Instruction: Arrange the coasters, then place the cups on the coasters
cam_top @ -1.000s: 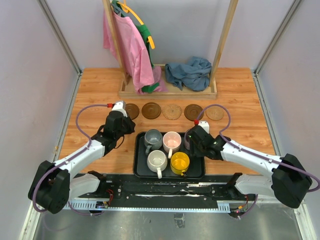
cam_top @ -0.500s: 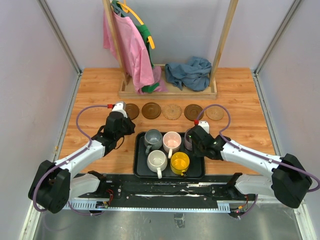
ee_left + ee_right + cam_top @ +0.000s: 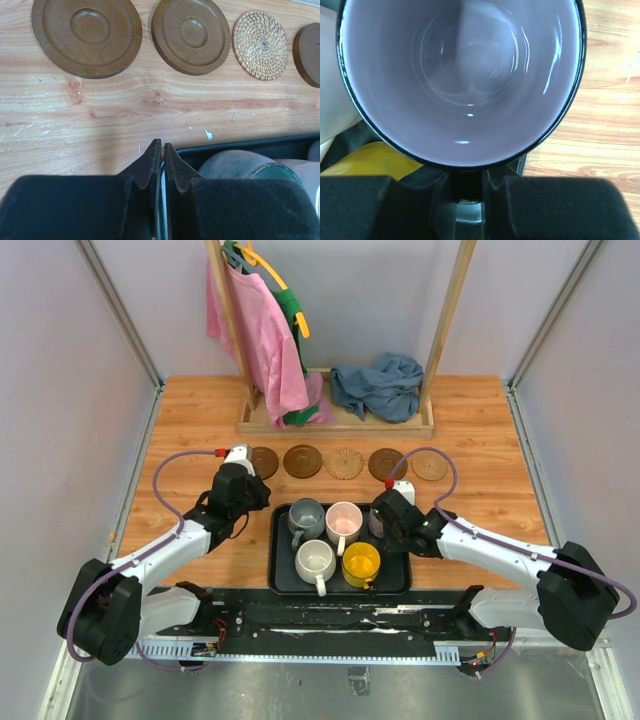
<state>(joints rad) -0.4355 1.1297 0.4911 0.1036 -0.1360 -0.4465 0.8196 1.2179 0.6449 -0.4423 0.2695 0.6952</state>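
Fingers (image 3: 494, 184) of my right gripper (image 3: 466, 179) clamp the dark handle of the lavender-grey mug (image 3: 460, 75), one pressed against each side of it. The mug stands upright at their 12 o'clock, at the 3 o'clock end of the black tray (image 3: 340, 592). The yellow mug (image 3: 367, 160) is at its 7 o'clock and the pink mug (image 3: 329, 75) at its 9.

My left gripper (image 3: 161, 148) is closed to a sliver. The tray's rim at its 9 o'clock side lies below that sliver, not pinched in it. The dark grey mug (image 3: 235, 162) sits just inside the tray, at 4 o'clock of those tips.

From above I also see the white mug (image 3: 315, 560) at the tray's 7 o'clock, handle toward me.

The coasters (image 3: 345, 462) lie flat in a row on the table (image 3: 190, 410) at the tray's 12 o'clock, apart from one another. From 9 to 3 o'clock they run dark brown, dark brown, tan, dark brown, tan.
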